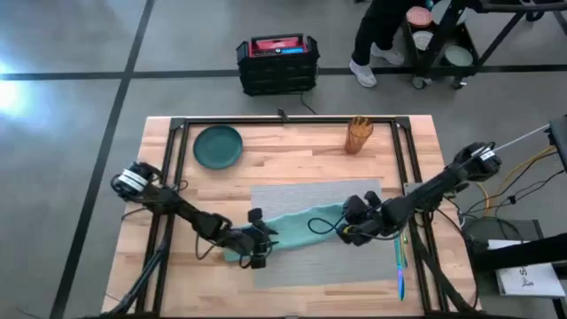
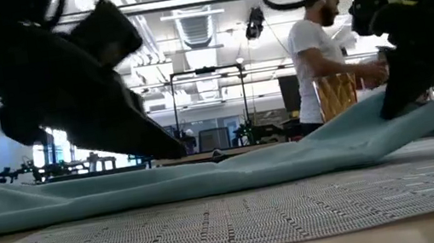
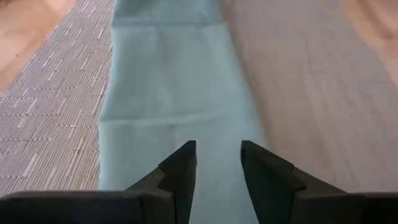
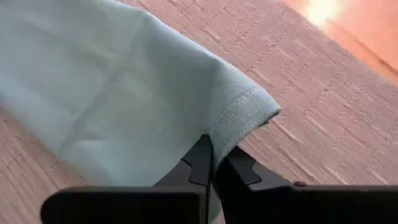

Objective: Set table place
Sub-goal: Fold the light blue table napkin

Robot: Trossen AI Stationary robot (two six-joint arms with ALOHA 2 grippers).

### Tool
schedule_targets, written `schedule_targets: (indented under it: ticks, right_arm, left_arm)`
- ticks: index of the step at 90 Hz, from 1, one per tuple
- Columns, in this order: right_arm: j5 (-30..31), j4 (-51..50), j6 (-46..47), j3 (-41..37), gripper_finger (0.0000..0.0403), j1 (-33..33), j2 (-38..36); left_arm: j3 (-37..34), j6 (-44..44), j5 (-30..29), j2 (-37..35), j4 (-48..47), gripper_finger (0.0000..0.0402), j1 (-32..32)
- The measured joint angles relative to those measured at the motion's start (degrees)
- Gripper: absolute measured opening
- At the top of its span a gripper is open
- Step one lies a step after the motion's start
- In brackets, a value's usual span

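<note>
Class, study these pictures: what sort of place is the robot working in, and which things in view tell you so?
Probably a robotics lab or workshop, not a home: a grey concrete floor around the table, ceiling ducts and strip lights overhead, and a wheeled equipment cart beside a standing person.

Bare planks of the table (image 1: 292, 146) lie open between the dark green plate (image 1: 218, 146) and the wooden cup (image 1: 359, 136). Over the placemat (image 1: 354, 190), both arms and the stretched teal napkin (image 1: 301, 226) (one end lifted) bar passage.

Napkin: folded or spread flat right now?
Folded into a long strip, not flat: the right gripper pinches and lifts one end of the napkin off the placemat.
</note>
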Motion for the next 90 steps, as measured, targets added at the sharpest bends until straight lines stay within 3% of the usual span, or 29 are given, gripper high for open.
schedule_targets:
  ticks: [42,69,90]
  right_arm:
    - [-1.99,0.16,1.61,0.04,0.0000,0.01,-1.27]
    - [-1.95,0.09,2.91,0.00,0.0000,-0.01,-0.71]
    - [-3.17,-0.81,6.77,-1.03,0.0000,-0.01,4.16]
  left_arm:
    - [6.17,-2.73,-0.98,10.16,1.70,0.0114,2.14]
    - [6.24,-2.16,-0.10,9.76,1.04,0.0114,2.17]
    - [6.23,-2.10,-0.02,9.62,0.82,0.0114,2.17]
